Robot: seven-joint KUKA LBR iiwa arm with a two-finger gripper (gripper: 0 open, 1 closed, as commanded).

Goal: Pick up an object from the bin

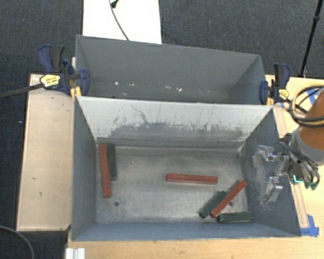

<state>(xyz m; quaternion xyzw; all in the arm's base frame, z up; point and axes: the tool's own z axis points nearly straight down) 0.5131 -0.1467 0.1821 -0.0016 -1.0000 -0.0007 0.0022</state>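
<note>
The end effector point(272, 194) hung over the right-hand slope of the bin point(167, 126), close to that wall and above the floor. Nearest to it was a red stick point(230, 198), lying just to its left in the view and slightly lower. The stick's long axis ran on a diagonal, with the upper end pointing toward the end effector. A dark green stick point(212, 204) lay against the red one's far side, parallel to it. A second dark green stick point(235, 216) lay crosswise just below their lower ends.

Farther off the same way, a lone red bar point(192, 178) lay level across the floor. A red and green pair point(107, 169) sat well apart at the far wall.

I could not tell whether the end effector was spread or pressed together. Nothing showed in it, and it appeared to touch none of the sticks. In my judgement the reach called for a short move left and down, with the grip turned across the red stick's diagonal.
</note>
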